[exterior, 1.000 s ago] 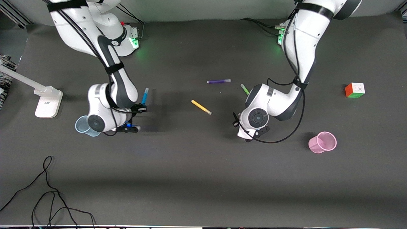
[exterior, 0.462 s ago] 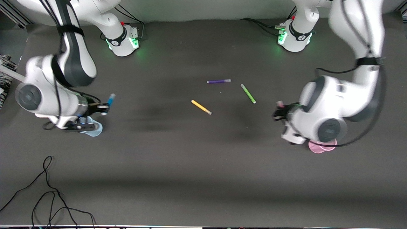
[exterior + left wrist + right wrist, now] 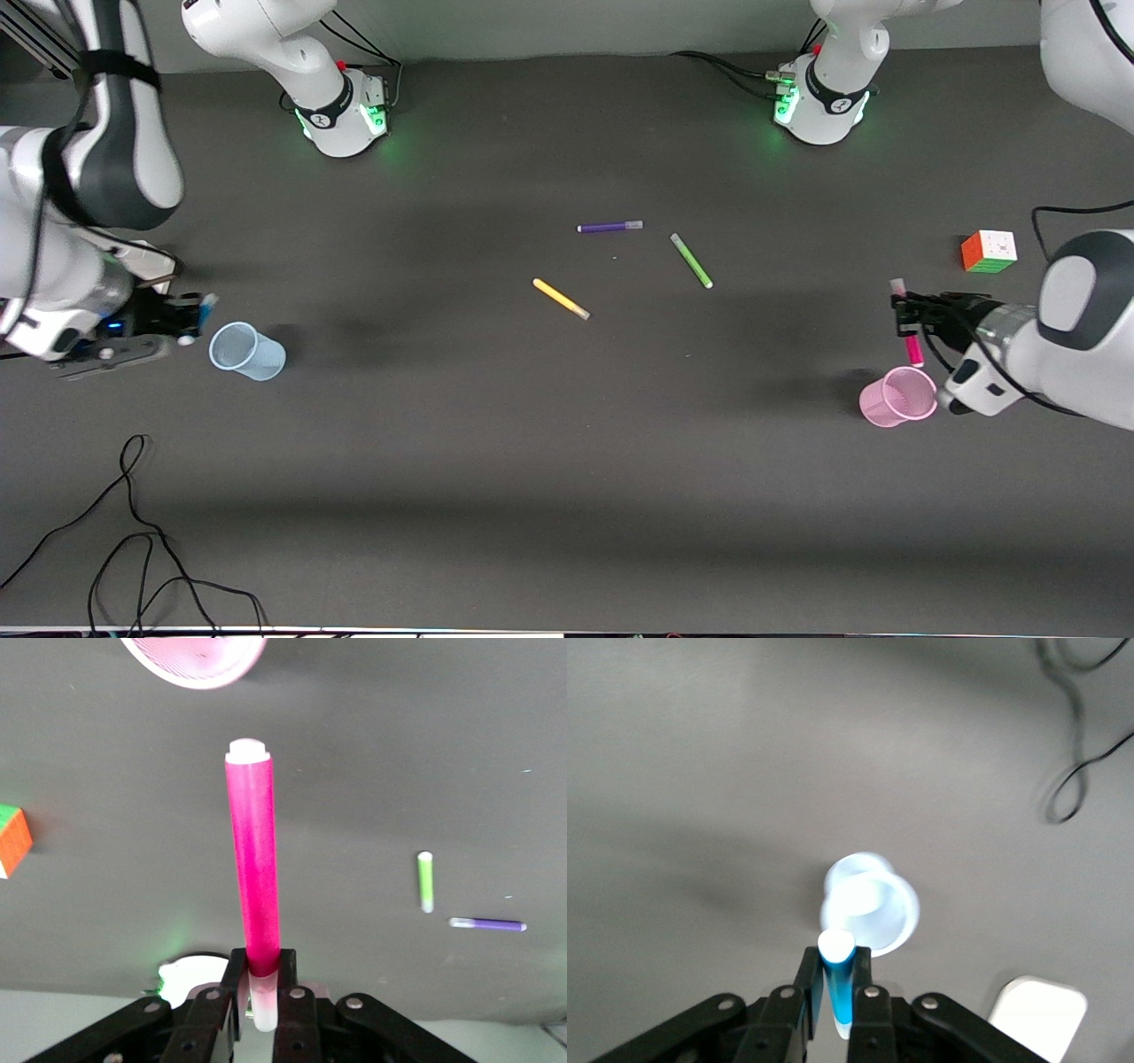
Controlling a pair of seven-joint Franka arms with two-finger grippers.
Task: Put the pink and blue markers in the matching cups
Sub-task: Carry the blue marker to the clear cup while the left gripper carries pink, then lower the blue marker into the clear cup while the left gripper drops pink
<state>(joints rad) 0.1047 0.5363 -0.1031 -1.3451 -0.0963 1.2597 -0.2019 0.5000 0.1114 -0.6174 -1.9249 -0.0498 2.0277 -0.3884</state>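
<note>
Left claw (image 3: 907, 315) is clamped on the pink marker (image 3: 910, 335), pinching it near one end, over the table just beside the pink cup (image 3: 897, 397); in the left wrist view the marker (image 3: 253, 879) juts out from the fingers with the cup's rim (image 3: 194, 657) off its free end. Right claw (image 3: 182, 321) is closed on the blue marker (image 3: 206, 304), over the table beside the pale blue cup (image 3: 246, 351); the right wrist view shows the marker (image 3: 836, 979) end-on with that cup (image 3: 869, 905) close by.

Both markers look light, stiff and smooth, so a pinch across the round barrel should hold, though an end grip leaves them free to swing. Each is a thin cylinder, glossy plastic. The cups are thin, translucent and tapered, the pink one finely ribbed; they seem light enough to tip if a marker strikes the rim.

Outward on the dark matte table (image 3: 549, 461) lie a yellow marker (image 3: 561, 299), a green marker (image 3: 691, 260) and a purple marker (image 3: 609, 227), and a colourful puzzle cube (image 3: 989, 251) stands toward the left arm's end.
</note>
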